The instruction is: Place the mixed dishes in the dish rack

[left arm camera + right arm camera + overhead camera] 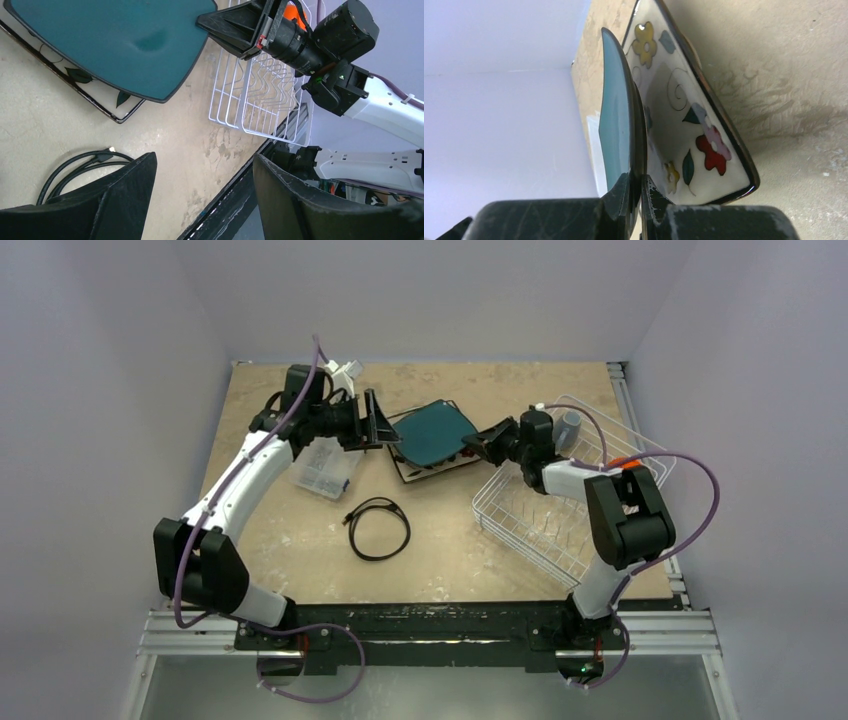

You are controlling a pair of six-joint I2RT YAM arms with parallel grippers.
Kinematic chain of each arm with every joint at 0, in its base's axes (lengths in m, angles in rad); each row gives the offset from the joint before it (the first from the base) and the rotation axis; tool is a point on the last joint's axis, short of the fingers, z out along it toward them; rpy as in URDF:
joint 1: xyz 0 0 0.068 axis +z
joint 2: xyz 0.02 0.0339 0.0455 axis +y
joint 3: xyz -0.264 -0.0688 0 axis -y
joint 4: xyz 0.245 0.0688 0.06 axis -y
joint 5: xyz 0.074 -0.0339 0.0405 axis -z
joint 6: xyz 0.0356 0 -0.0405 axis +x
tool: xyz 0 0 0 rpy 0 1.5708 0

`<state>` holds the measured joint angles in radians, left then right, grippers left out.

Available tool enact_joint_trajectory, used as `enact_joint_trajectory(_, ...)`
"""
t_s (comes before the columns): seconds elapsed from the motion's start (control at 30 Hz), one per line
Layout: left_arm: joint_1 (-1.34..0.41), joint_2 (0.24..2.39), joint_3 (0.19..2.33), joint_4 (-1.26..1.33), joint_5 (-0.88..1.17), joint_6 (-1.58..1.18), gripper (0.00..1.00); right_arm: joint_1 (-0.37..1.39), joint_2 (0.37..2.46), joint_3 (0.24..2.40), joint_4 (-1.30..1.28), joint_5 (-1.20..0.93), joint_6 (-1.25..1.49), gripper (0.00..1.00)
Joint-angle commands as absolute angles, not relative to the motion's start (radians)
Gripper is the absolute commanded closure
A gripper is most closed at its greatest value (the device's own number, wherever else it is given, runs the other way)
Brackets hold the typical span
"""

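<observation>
— Where do your right fingers stand?
— My right gripper point(638, 189) has its two black fingers point(620, 202) pressed together on the rim of the dark teal squarish plate point(616, 110), one on either side of the edge.
— And the plate itself?
— It sits just left of the white wire dish rack point(545, 515). It is angled above the dark-rimmed square patterned plate point(684, 120), which rests flat on the table point(300, 550). I cannot tell whether the two plates touch.
— Your left side?
— My left gripper point(204, 157) hangs farther left of the rack, beyond the teal plate, with its fingers wide apart. A grey-blue mug point(570, 424) stands in the rack's far corner. A black coiled cable point(378, 530) lies left of the rack, toward the arm bases.
</observation>
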<state>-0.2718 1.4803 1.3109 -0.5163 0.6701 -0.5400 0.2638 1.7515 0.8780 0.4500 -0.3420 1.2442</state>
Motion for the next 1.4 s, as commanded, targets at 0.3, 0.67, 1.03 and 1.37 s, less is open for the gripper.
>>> enact_joint_trajectory(0.3,-0.172,1.443,1.368,-0.544,0.626,-0.494,0.31,0.251,1.620,0.938,0.553,-0.573,1.223,1.00)
enact_joint_trajectory(0.67,-0.149,1.514,1.400,-0.586,0.649,-0.481,0.31,0.250,1.465,0.923,0.344,-0.728,1.138,1.00)
enact_joint_trajectory(1.03,-0.154,1.608,1.402,-0.573,0.753,-0.519,0.31,0.247,1.332,0.847,0.312,-0.829,1.137,1.00)
enact_joint_trajectory(1.37,-0.219,1.671,1.382,-0.474,0.935,-0.583,0.40,0.241,1.289,0.831,0.309,-0.862,1.123,1.00)
